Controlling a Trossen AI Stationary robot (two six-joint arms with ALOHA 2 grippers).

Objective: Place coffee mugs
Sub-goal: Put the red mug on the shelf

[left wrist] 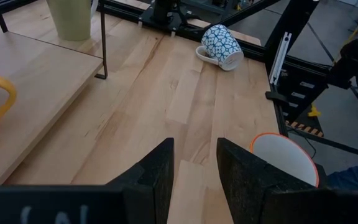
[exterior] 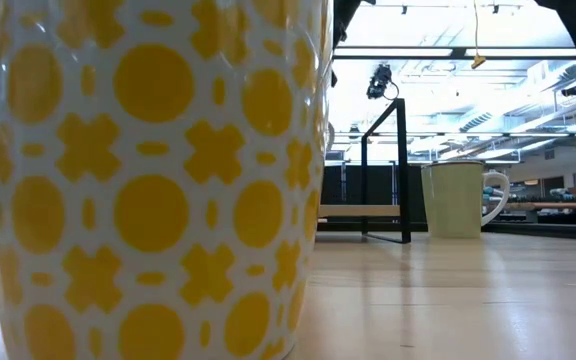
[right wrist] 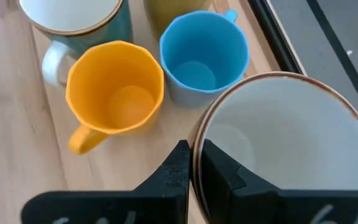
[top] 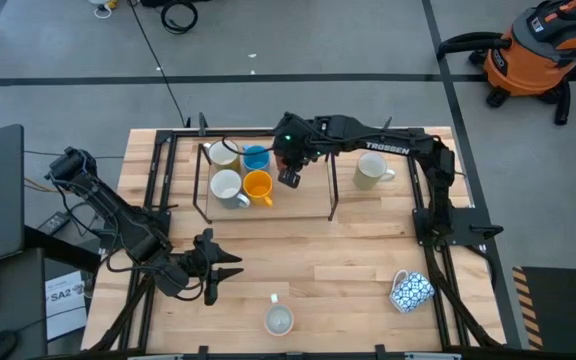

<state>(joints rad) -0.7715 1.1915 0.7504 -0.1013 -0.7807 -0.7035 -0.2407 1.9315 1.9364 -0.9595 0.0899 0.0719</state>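
Note:
My right gripper [top: 290, 177] hovers over the middle of the low black-framed shelf [top: 268, 208], shut on a mug with a cream inside and a brown rim [right wrist: 284, 149]. On the shelf stand an orange mug [right wrist: 114, 93], a blue mug [right wrist: 202, 59] and two pale ones [top: 225, 186] [top: 223, 153]. A pale green mug [top: 371, 171] stands right of the shelf. A blue-and-white patterned mug [top: 411, 291] lies on its side at the near right. A yellow-patterned mug [top: 279, 320] stands at the near edge. My left gripper [top: 218, 272] waits open, near left. My right gripper pinches the brown-rimmed mug's rim [right wrist: 199, 146] on the side facing the orange mug, one finger inside the wall and one outside. The fingers slant down from above. The mug hangs mouth up beside the blue and orange mugs; its bottom is hidden.
The shelf's black frame posts [top: 333, 190] stand close to my right gripper. The yellow-patterned mug [exterior: 148, 180] fills the left half of the low view. Bare wood [top: 318, 260] lies between the shelf and the near edge. An orange vacuum [top: 538, 50] stands on the floor beyond.

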